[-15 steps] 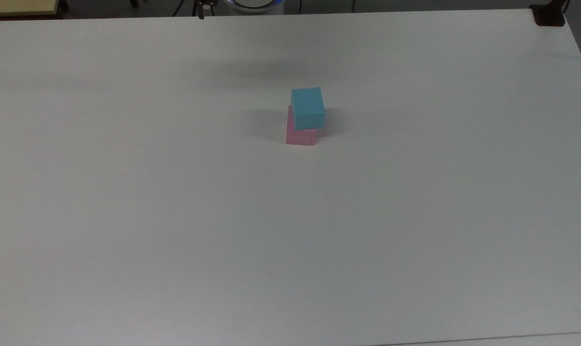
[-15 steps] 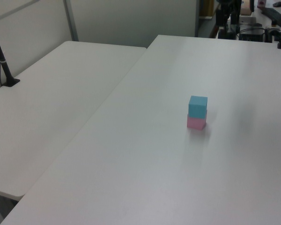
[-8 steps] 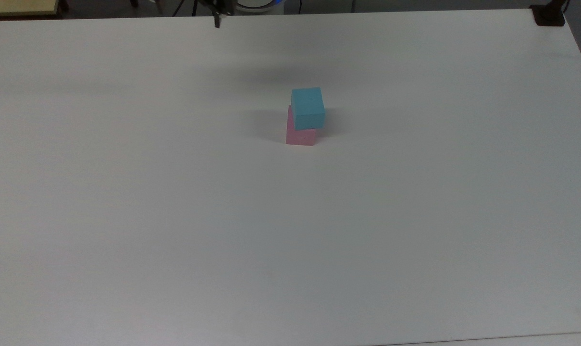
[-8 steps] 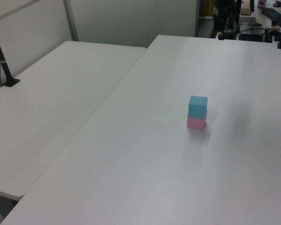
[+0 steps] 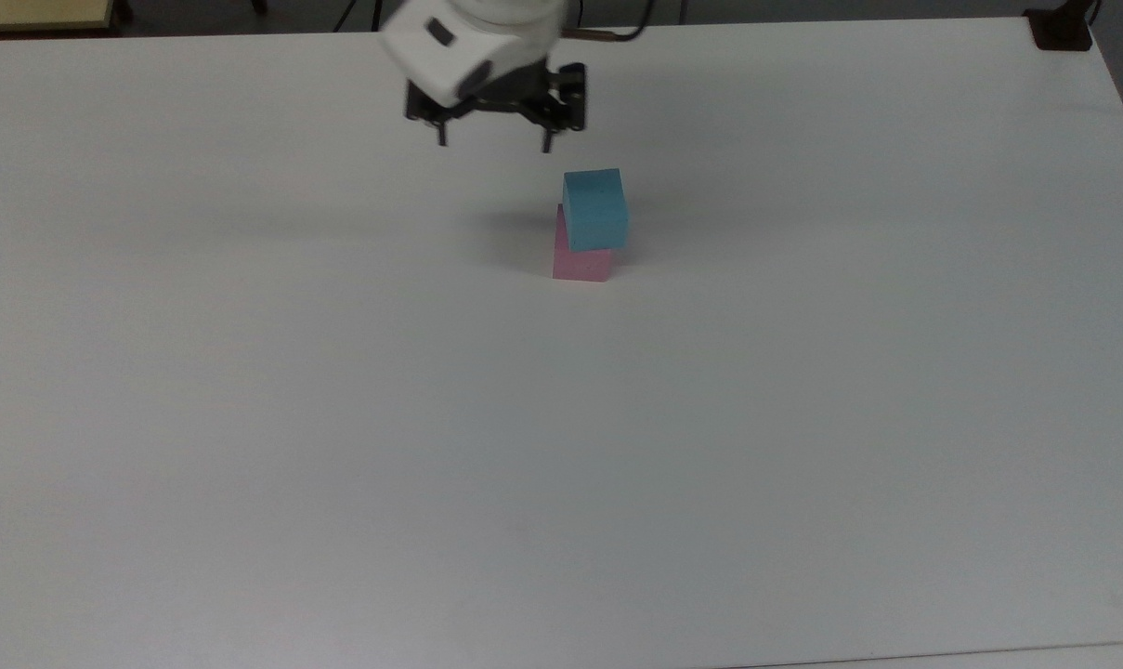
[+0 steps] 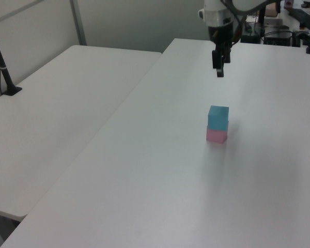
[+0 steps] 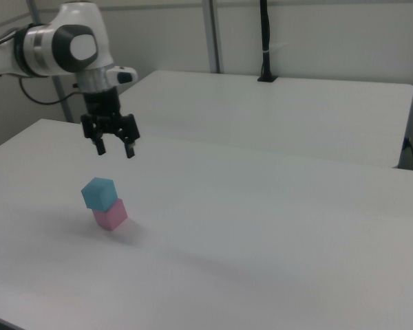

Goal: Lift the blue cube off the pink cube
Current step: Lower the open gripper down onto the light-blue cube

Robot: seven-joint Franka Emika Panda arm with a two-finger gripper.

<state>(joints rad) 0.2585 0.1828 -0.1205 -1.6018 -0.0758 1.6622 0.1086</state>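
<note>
Cyan blue cube [image 5: 595, 208] sits skewed atop pale pink cube [image 5: 580, 260].

A lab or office room is showing here: plain white tables [image 7: 275, 227], partition walls [image 6: 144, 23], cabled equipment sitting behind [image 6: 284, 36].

Glossy white arm [image 7: 62, 45] with grey joints and a black 2-fingered tool [image 7: 115, 149].

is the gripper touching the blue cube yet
Apart. In the right view the open gripper hangs above the blue cube, with bare table showing between them.
</note>
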